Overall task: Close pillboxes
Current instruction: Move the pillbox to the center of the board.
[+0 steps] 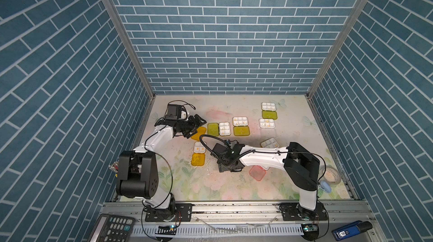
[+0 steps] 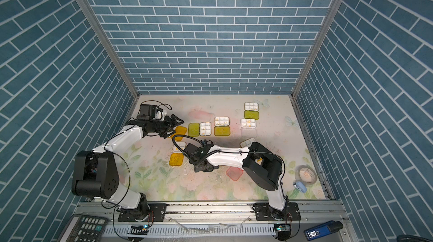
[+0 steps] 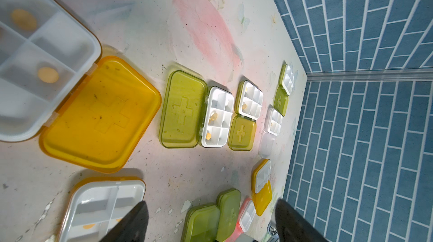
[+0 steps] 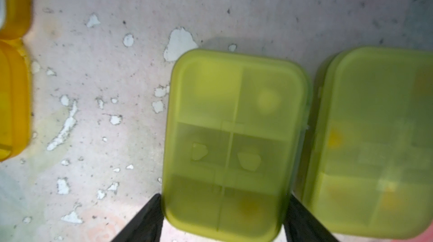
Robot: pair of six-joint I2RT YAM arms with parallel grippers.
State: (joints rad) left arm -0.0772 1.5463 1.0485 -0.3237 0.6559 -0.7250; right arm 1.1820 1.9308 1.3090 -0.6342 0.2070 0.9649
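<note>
Several pillboxes lie open on the floral mat: a green-lidded one [image 1: 212, 129], another [image 1: 241, 131], a far one [image 1: 269, 114] and an orange one [image 1: 198, 159]. My left gripper [image 1: 199, 126] hangs open over an open orange-lidded pillbox [image 3: 100, 114], holding nothing. In the right wrist view my right gripper [image 4: 223, 196] is open, its fingertips close beside a closed lime green pillbox [image 4: 234, 140] lying on the mat. A second closed green pillbox [image 4: 375, 144] lies right next to it. A pink-lidded pillbox [image 1: 257, 173] shows under the right forearm.
A tape roll [image 1: 330, 175] and a blue clip [image 1: 325, 187] sit at the mat's right front corner. Blue brick walls enclose three sides. A calculator [image 1: 112, 226] and a blue device [image 1: 351, 230] lie outside the front rail. The right arm crosses the mat's middle.
</note>
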